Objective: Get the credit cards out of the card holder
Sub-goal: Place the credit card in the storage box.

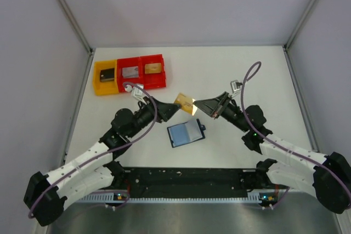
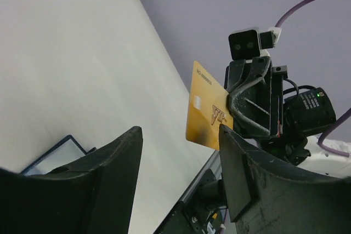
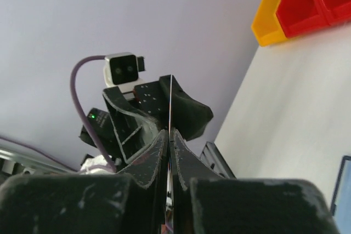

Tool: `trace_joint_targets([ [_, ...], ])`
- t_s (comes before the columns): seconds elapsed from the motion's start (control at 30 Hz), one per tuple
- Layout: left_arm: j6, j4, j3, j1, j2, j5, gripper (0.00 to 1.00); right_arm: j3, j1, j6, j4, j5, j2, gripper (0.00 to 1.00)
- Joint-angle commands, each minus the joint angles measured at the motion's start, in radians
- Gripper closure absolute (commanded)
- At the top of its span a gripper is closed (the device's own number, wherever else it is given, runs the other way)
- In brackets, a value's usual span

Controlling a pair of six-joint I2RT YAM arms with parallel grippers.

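Note:
The card holder [image 1: 185, 133] lies open on the table, its light blue inner faces up, between the two arms. One corner of it shows in the left wrist view [image 2: 57, 152]. My right gripper [image 1: 199, 104] is shut on a gold credit card [image 1: 185, 103] and holds it in the air above the table. In the right wrist view the card [image 3: 171, 100] is edge-on between the closed fingers [image 3: 159, 149]. My left gripper [image 1: 174, 108] is open, with its fingertips right by the card [image 2: 205, 110] and its right finger [image 2: 233, 163] next to the card's lower edge.
A yellow bin [image 1: 104, 78] and two joined red bins [image 1: 143, 71] stand at the back left, each with a flat item inside. They also show in the right wrist view [image 3: 271, 20]. Grey walls enclose the table on three sides.

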Motion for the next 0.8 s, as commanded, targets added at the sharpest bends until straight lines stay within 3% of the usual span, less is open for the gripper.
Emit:
trace_joint_targets([
  [0.0, -0.131, 0.19, 0.0, -0.007, 0.042, -0.002, 0.39, -0.001, 0.061, 0.101, 0.119, 0.183, -0.016, 1.0],
  [0.17, -0.155, 0.25, 0.008, -0.019, 0.088, 0.021, 0.41, -0.006, 0.096, 0.12, 0.113, 0.236, -0.01, 1.0],
  [0.33, -0.16, 0.29, 0.015, -0.032, 0.114, 0.045, 0.49, -0.012, 0.107, 0.126, 0.122, 0.249, 0.001, 1.0],
  [0.67, -0.166, 0.287, 0.008, -0.038, 0.114, 0.024, 1.0, -0.023, 0.11, 0.134, 0.126, 0.252, 0.018, 1.0],
  [0.77, -0.161, 0.268, -0.005, -0.036, 0.102, -0.03, 1.0, -0.035, 0.11, 0.121, 0.137, 0.252, 0.016, 1.0],
])
